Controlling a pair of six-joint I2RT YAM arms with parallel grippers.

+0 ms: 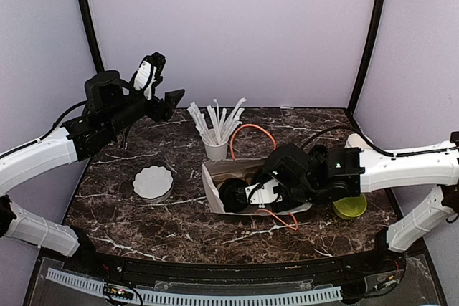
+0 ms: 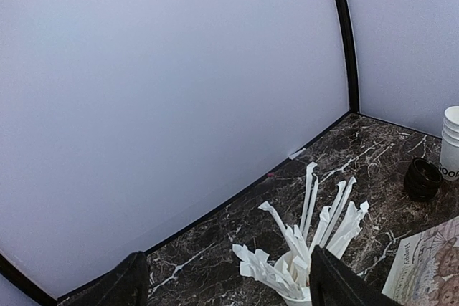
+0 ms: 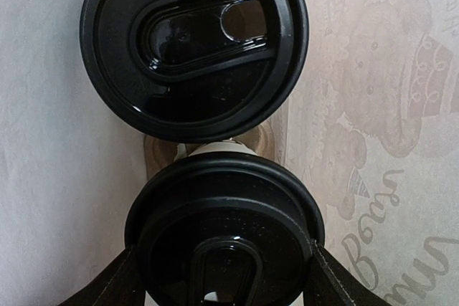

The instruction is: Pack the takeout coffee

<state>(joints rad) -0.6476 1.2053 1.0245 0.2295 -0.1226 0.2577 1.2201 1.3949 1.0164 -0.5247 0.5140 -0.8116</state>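
Two takeout coffee cups with black lids lie inside a printed paper bag (image 1: 214,174) that rests on its side mid-table. In the right wrist view the farther cup (image 3: 193,48) is at the top and the nearer cup (image 3: 226,227) sits between my fingers. My right gripper (image 3: 224,281) is inside the bag, and its fingers (image 3: 333,284) press both sides of the nearer cup's lid. From above, one black lid (image 1: 231,195) shows in the bag mouth beside the right gripper (image 1: 249,193). My left gripper (image 1: 171,98) is raised at the back left, open and empty (image 2: 229,284).
A white cup of wrapped straws (image 1: 215,150) stands just behind the bag and shows in the left wrist view (image 2: 301,277). A white fluted disc (image 1: 153,183) lies at the left. A yellow-green round thing (image 1: 349,207) and the bag's orange handles (image 1: 251,134) lie near the right arm. Stacked lidless cups (image 2: 450,141) and black lids (image 2: 423,178) stand at the far right.
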